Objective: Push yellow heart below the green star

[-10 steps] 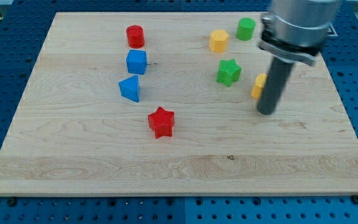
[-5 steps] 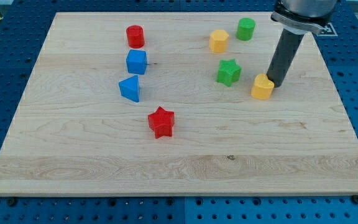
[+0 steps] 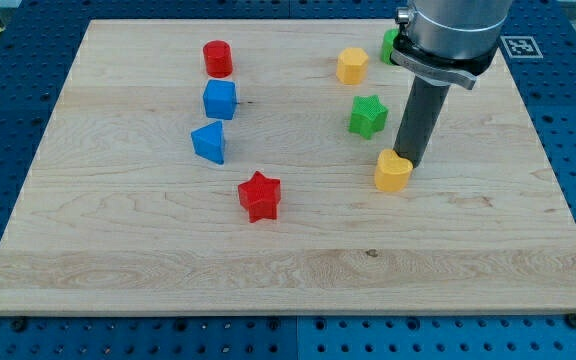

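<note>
The yellow heart [image 3: 392, 172] lies on the wooden board [image 3: 288, 270], below and slightly right of the green star [image 3: 367, 115]. My tip [image 3: 409, 163] rests against the heart's upper right side, touching it. The rod rises from there toward the view's top, where the arm's grey body partly hides the green cylinder [image 3: 389, 44].
A yellow hexagon [image 3: 351, 65] sits above the green star. On the view's left are a red cylinder [image 3: 217, 58], a blue cube [image 3: 220, 99] and a blue triangular block [image 3: 209, 142]. A red star [image 3: 259, 195] lies left of the heart.
My tip went around to the heart's upper right, then pushed it down and to the left. The heart now sits closer beneath the green star. Other blocks have not moved.
</note>
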### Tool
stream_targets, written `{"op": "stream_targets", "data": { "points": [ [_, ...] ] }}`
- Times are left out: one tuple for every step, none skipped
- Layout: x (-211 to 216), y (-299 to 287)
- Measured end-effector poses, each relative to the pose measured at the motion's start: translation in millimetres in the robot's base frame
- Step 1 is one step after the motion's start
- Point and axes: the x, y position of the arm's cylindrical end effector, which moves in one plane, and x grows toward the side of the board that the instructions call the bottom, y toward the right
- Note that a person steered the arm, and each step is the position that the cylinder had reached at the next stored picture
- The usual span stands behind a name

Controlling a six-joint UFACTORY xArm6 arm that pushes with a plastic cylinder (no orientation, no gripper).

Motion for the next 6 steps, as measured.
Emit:
{"op": "stream_targets", "data": {
  "points": [
    [-1.4,55.4],
    [-3.1,106.7],
    [-3.1,106.8],
    [-1.2,107.4],
    [13.0,110.1],
    [43.0,96.2]
  ]
}}
